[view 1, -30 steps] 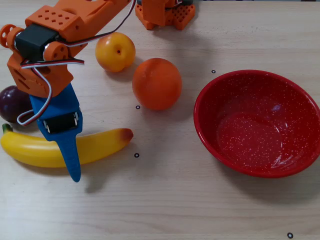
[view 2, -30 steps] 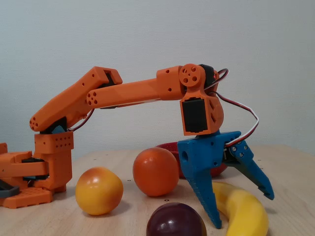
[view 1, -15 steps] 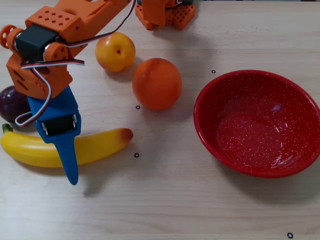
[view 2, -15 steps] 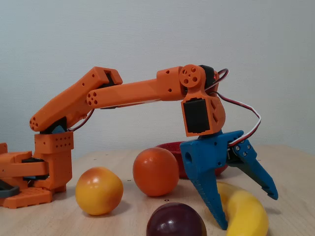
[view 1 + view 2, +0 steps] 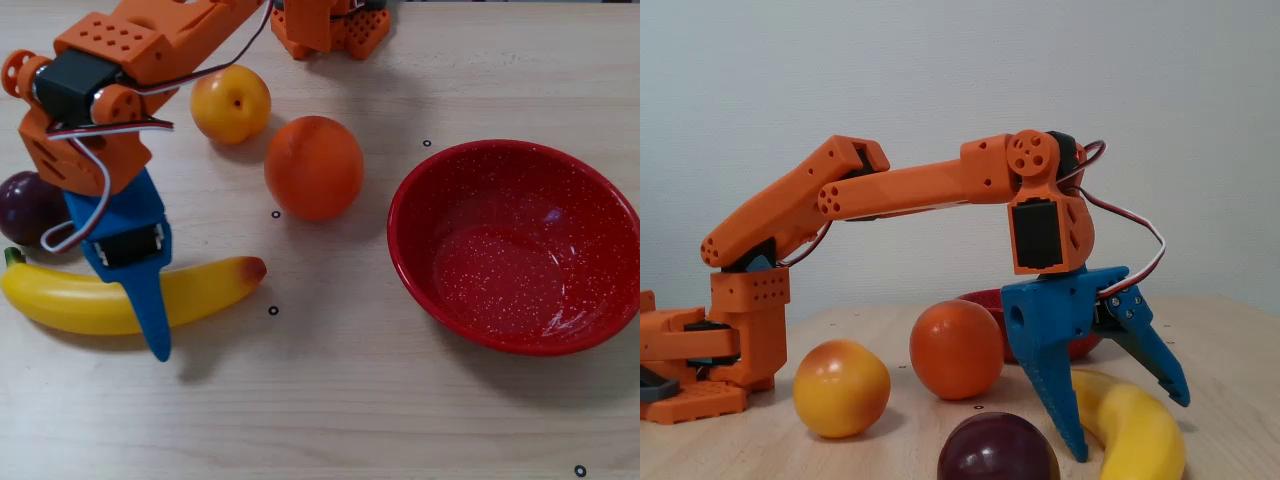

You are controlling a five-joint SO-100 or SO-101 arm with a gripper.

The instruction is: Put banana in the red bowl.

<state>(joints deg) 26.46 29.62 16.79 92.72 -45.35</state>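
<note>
Yellow banana [image 5: 90, 300] laid flat at left near edge of table [image 5: 350, 400] in overhead view, reddish tip pointed right. Dark plum [image 5: 28, 205] seen just beyond its stem end. Blue gripper [image 5: 1125, 425] spread wide over banana middle, one finger either side, nothing grasped. Yellow peach [image 5: 231, 103] and orange [image 5: 313, 167] placed further right, far side. Red bowl [image 5: 515, 245] at right, empty, well apart from banana.

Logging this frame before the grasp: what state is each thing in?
banana: lying flat on the table, not lifted
tool: open, fingers straddling the banana
red bowl: upright, empty
orange: loose on the table
peach: loose on the table
plum: on the table beside the banana's stem end
</note>
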